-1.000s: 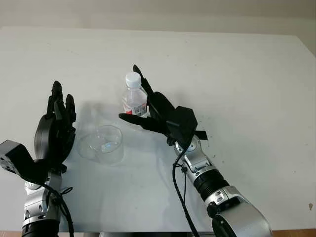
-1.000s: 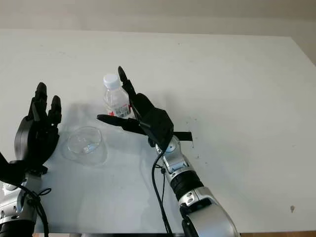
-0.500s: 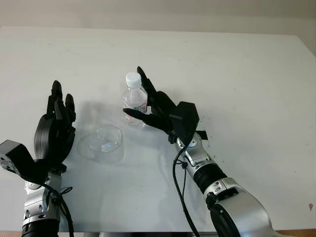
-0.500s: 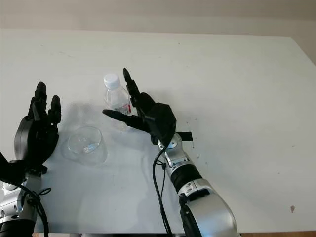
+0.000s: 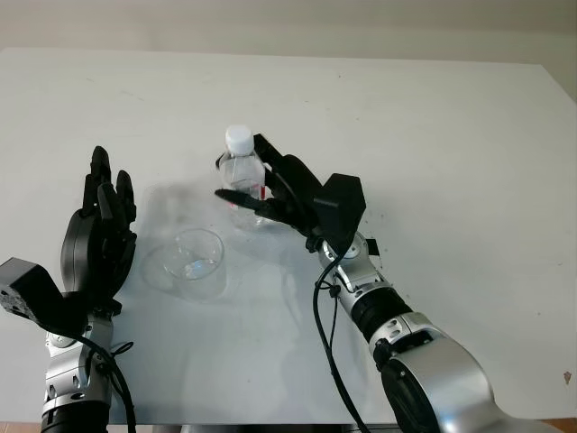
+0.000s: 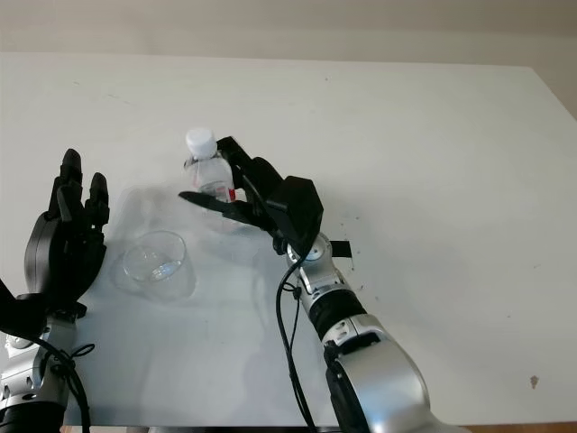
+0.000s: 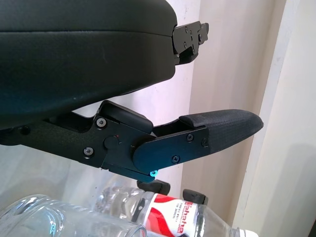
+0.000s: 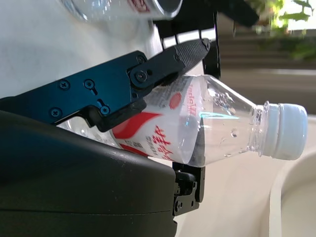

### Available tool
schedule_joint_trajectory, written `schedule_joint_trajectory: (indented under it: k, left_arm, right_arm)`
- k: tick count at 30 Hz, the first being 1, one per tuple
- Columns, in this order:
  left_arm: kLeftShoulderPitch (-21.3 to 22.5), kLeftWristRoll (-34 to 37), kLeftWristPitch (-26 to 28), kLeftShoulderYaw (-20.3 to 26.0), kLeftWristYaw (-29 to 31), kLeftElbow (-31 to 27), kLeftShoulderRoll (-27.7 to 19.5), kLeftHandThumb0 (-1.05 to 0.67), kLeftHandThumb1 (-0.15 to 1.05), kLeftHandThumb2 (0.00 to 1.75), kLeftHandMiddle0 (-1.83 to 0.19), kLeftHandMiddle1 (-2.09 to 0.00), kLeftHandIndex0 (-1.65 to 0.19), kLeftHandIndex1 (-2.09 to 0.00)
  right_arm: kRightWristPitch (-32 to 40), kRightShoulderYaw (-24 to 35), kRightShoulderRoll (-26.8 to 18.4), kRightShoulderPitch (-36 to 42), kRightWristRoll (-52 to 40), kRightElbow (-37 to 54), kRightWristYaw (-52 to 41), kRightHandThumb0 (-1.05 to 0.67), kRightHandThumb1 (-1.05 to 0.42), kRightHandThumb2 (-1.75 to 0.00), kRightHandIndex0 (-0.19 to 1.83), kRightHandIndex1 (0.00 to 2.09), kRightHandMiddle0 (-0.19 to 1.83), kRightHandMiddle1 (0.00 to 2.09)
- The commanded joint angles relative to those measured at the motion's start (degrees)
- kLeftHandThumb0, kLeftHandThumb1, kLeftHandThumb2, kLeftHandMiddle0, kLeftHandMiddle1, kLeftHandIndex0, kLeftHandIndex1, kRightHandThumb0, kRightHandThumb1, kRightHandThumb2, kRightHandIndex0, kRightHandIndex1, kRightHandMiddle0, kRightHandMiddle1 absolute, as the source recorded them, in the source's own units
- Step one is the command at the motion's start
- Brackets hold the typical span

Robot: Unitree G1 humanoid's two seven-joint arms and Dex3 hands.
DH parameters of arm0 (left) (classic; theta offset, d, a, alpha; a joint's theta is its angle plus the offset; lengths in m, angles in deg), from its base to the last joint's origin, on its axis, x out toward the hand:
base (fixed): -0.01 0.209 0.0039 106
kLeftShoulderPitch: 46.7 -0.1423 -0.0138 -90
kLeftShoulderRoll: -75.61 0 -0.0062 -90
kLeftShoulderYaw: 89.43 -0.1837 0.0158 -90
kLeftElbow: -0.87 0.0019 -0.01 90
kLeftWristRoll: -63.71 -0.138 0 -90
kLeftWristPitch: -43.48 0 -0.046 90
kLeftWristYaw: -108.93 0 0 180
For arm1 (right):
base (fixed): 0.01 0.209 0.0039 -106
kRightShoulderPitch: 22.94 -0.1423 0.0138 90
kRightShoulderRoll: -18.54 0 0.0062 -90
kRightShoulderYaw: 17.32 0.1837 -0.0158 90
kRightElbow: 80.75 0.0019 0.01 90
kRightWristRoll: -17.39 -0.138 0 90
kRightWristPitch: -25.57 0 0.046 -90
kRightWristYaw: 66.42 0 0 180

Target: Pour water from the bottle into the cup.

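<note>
Left eye view: the right hand (image 5: 261, 194) is closed around the bottle (image 5: 243, 176), upright on the counter (image 5: 451, 135). The grip should be confirmed firm before lifting — the cap is on. The cup (image 5: 194, 262) stands near, beside the open left hand (image 5: 99, 239).

Right wrist view: fingers (image 8: 163, 61) wrap the label.

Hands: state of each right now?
Left hand: open, raised beside the cup.
Right hand: shut on the bottle, cap on.
</note>
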Motion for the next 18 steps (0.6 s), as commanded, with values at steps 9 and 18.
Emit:
schedule_joint_trajectory:
  k: [9, 18]
  left_arm:
    - [-0.63, -0.13, -0.30, -0.06, -0.27, 1.79, 1.01, -0.81, 1.05, 0.66, 0.19, 0.00, 0.19, 0.00]
    - [-0.70, -0.14, -0.74, 0.08, -0.29, 2.14, 0.95, -0.81, 1.05, 0.66, 0.19, 0.00, 0.19, 0.00]
  right_arm:
    - [0.48, -1.70, 3.28, -1.99, 1.83, 0.80, -4.40, -0.57, -1.01, -0.07, 1.23, 2.09, 0.99, 2.09]
    - [-3.88, -4.49, 2.38, -0.84, 8.02, 2.38, 4.26, -0.41, -1.05, -0.45, 1.82, 2.09, 1.82, 2.09]
